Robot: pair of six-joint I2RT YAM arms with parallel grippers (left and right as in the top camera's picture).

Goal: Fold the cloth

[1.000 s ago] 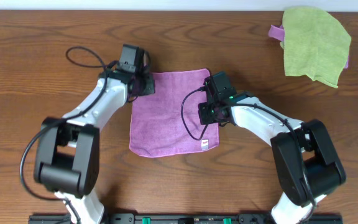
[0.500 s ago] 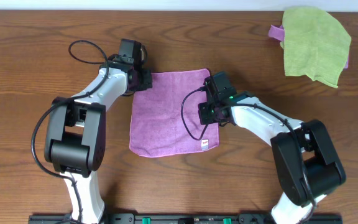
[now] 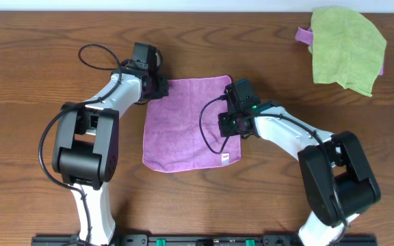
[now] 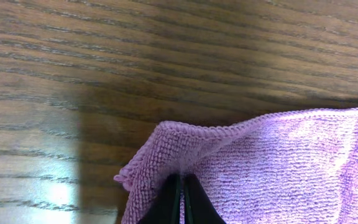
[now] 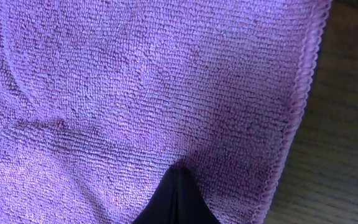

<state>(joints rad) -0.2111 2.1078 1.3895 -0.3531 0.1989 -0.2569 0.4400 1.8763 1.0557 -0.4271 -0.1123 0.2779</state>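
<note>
My left gripper (image 4: 180, 193) is pinched shut on a corner of the cloth (image 3: 183, 126), right gripper (image 5: 176, 186) shut on it near the hem; flat, nothing folded yet

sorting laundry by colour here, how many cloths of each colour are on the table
purple: 2, the square purple terry cloth lying flat mid-table and a purple piece peeking from under the green one, counted as one cloth
lime-green: 1, the crumpled lime-green cloth at the far corner
total: 3
</note>
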